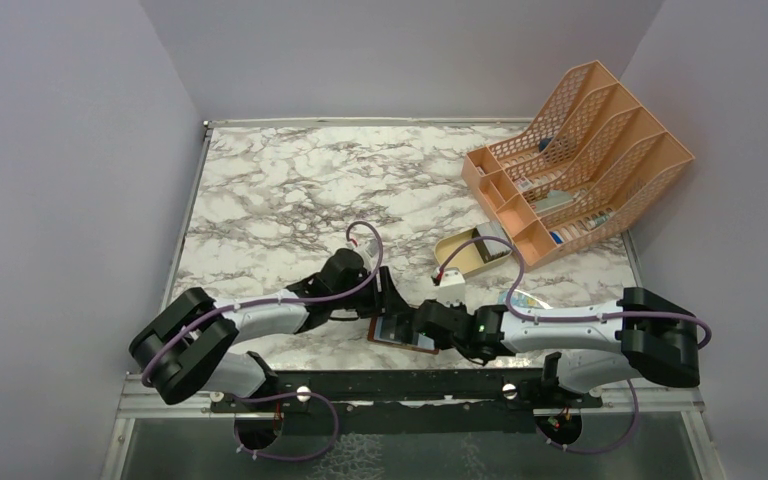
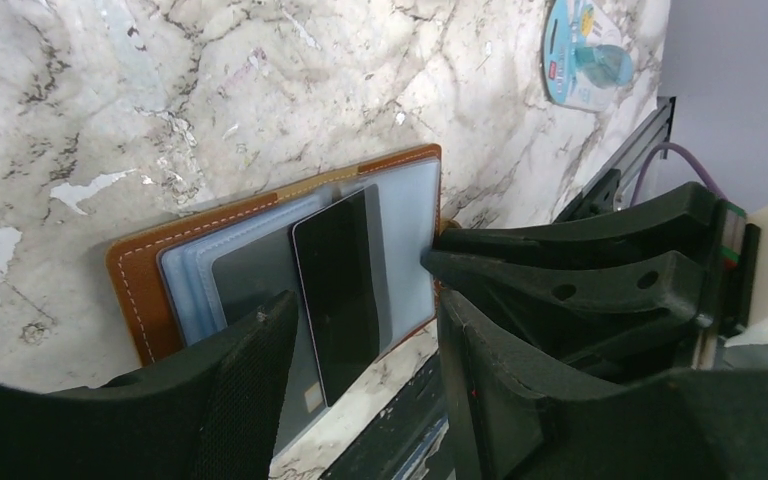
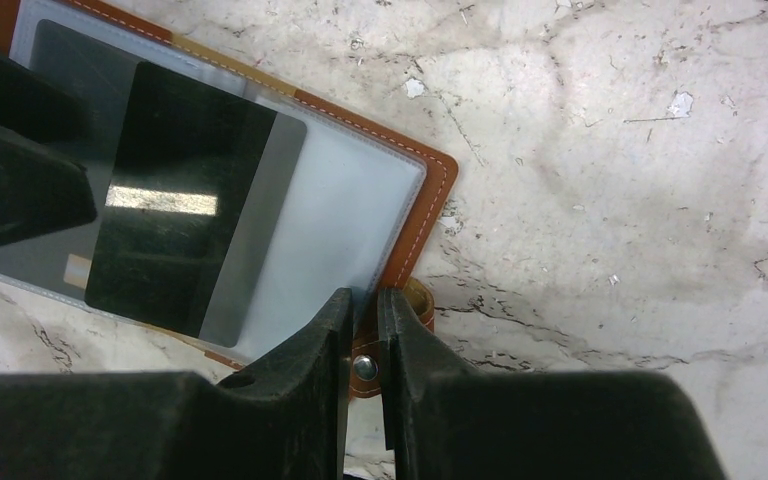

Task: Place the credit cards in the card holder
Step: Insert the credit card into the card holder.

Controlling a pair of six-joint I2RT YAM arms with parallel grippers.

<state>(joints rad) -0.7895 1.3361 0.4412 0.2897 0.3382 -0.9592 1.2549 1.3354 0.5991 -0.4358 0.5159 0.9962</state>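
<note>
Both arms meet at the near edge of the marble table [image 1: 290, 190], well apart from the orange rack [image 1: 580, 160] at its far right. Between them the card holder [image 2: 140, 270] lies open and flat. The right gripper [image 3: 364, 298] is pinched narrow on the holder's snap tab [image 3: 418, 298], apparently pinning it in place. The left gripper [image 2: 365, 310] stands wide, its fingers either side of a dark card [image 2: 335, 280] and clear of it. That card lies slanted across the clear sleeves; whether its end sits inside a pocket cannot be told. A grey card [image 2: 250, 275] looks seated under the plastic. By this view, one card seems to be in, and a second is at or in a pocket and may need pushing home. Other loose cards can be made out in the cream tray beside the orange rack.
</note>
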